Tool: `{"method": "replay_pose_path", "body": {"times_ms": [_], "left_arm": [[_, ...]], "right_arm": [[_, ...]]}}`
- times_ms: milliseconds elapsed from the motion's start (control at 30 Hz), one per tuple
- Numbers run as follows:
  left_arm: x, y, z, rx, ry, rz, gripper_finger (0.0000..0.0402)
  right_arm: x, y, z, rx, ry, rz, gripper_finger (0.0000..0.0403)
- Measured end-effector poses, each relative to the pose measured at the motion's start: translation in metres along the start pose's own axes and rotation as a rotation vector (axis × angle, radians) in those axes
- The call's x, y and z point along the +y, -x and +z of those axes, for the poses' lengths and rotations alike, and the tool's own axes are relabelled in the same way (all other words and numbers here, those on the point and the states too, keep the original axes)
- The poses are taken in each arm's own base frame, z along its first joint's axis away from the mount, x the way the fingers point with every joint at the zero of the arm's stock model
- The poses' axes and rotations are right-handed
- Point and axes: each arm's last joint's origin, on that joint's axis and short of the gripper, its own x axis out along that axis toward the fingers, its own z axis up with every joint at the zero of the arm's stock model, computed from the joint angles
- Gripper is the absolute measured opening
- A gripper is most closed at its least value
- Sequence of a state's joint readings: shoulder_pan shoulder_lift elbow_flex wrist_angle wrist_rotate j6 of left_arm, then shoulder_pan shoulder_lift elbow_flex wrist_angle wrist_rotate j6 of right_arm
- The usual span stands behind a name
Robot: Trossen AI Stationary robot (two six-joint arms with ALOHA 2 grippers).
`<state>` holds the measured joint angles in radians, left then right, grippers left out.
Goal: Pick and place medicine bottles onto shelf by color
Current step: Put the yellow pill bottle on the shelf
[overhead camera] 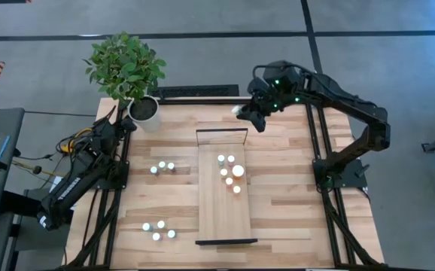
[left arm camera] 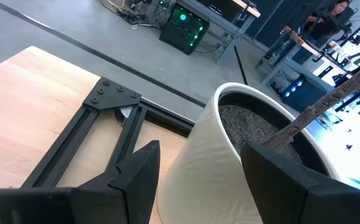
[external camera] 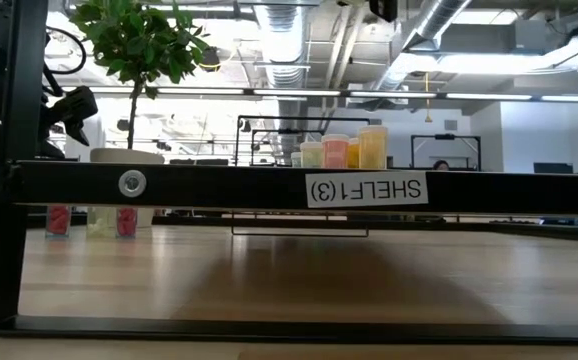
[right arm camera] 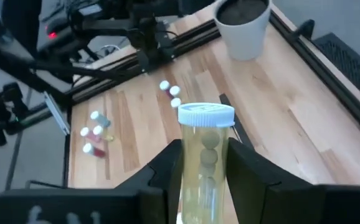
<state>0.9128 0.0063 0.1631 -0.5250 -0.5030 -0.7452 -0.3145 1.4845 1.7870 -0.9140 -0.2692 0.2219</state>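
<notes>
Right tool (right arm camera: 206, 171) grasps clear bottle (right arm camera: 206, 155), seemingly pills inside; left tool (left arm camera: 198, 180) released.

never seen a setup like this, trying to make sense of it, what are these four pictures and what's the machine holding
It is a two-armed robot at a wooden table. One picture looks straight down, one looks level across the tabletop, and two come from cameras on the arms' wrists. The right end effector, over the table's far edge, grips a clear bottle with a white cap and round tablets inside. The left end effector is open, right by a white plant pot at the far left corner. A long light-wood shelf lies mid-table with several bottles on it; two more bottle groups sit left of it.
</notes>
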Motion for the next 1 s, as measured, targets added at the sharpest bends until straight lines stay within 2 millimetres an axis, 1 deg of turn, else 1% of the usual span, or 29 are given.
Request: {"method": "replay_pose_path", "body": {"times_ms": [167, 400, 667, 1000], "left_arm": [[0.000, 0.000, 0.000, 0.000, 0.000, 0.000, 0.0210], [0.000, 0.000, 0.000, 0.000, 0.000, 0.000, 0.0210], [0.000, 0.000, 0.000, 0.000, 0.000, 0.000, 0.0210], [0.001, 0.000, 0.002, -0.059, 0.009, 0.053, 0.0210]], "right_arm": [[0.005, -0.005, -0.001, 0.014, 0.029, 0.018, 0.0134], [0.016, -0.007, -0.005, 0.029, 0.120, 0.042, 0.0116], [0.019, -0.007, 0.002, -0.047, 0.108, 0.045, 0.0113], [0.015, -0.007, 0.005, -0.094, 0.047, -0.070, 0.0113]]}}
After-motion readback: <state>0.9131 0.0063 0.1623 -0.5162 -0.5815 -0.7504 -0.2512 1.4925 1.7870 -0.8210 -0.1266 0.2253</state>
